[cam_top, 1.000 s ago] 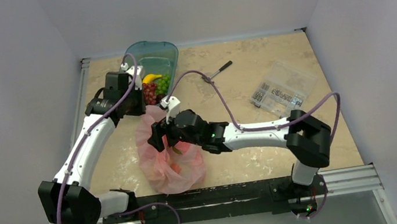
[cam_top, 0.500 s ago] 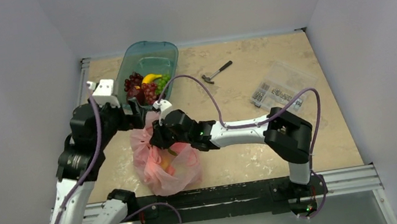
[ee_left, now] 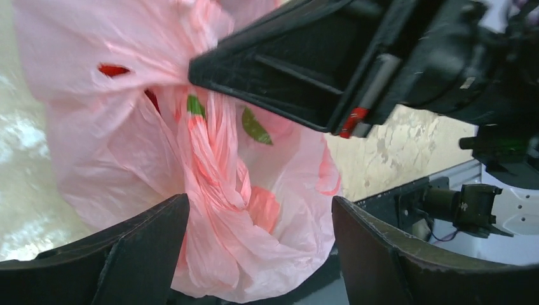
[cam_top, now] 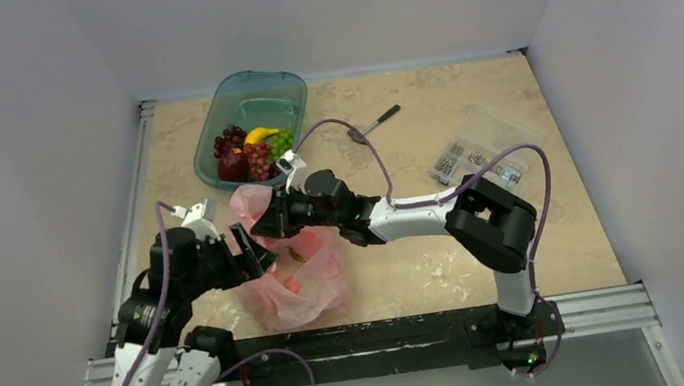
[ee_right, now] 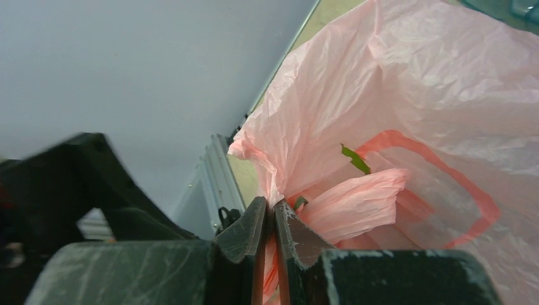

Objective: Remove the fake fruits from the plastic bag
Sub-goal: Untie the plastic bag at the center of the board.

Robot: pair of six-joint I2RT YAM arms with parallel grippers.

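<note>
Pink, crinkly translucent plastic bag (cam_top: 295, 280) lies on the beige tabletop's (cam_top: 526, 238) near side, its rim pinched by our right hand (ee_right: 273, 206). Our left hand (ee_left: 259, 202), fingers (ee_left: 127, 254) spread, straddles the twisted loop handle (ee_left: 213, 146); we should close there and part the mouth gently.

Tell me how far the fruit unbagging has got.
Done: grapes, a banana and a red fruit lie in the teal tray. In hand: the right gripper is shut on the rim of the plastic bag, and the left gripper stands open at the bag's side. Left: reddish shapes and green leaves show through the plastic, so some fruit is likely still inside.
</note>
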